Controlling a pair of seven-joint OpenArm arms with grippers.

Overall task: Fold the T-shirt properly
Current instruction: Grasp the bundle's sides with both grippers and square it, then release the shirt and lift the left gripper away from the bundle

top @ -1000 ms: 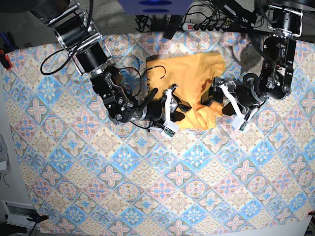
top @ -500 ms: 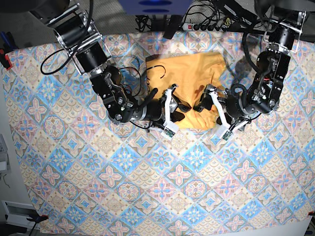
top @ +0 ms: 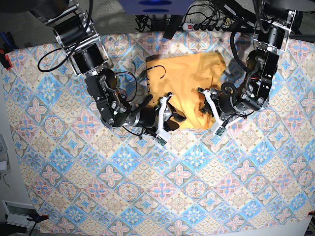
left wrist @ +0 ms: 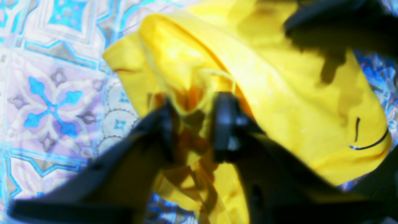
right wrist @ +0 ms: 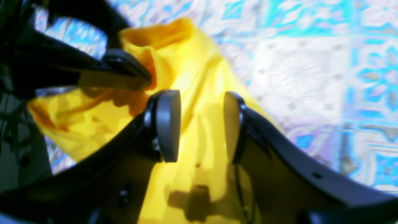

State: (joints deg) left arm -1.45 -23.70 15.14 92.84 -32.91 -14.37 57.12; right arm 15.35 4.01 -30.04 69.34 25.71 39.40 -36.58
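The yellow-orange T-shirt (top: 189, 81) lies bunched at the back middle of the table, with its dark neckline trim (top: 158, 69) at the left. My left gripper (top: 204, 106) is at the shirt's lower right edge. In the left wrist view the left gripper (left wrist: 194, 124) is closing on a gathered fold of the T-shirt (left wrist: 279, 93). My right gripper (top: 170, 114) is at the shirt's lower left edge. In the right wrist view the right gripper (right wrist: 200, 124) is open, its pads (right wrist: 168, 124) apart over flat cloth of the T-shirt (right wrist: 199, 77).
The blue-and-pink tiled tablecloth (top: 147, 187) covers the whole table. A power strip and cables (top: 206, 24) run along the back edge. A loose black cable (top: 129, 76) lies left of the shirt. A red clamp (top: 5, 60) sits at the left edge.
The left arm has swung in toward the shirt's lower right edge, and its jaws are closing on cloth. The right arm has shifted slightly down and left, its jaws unchanged.
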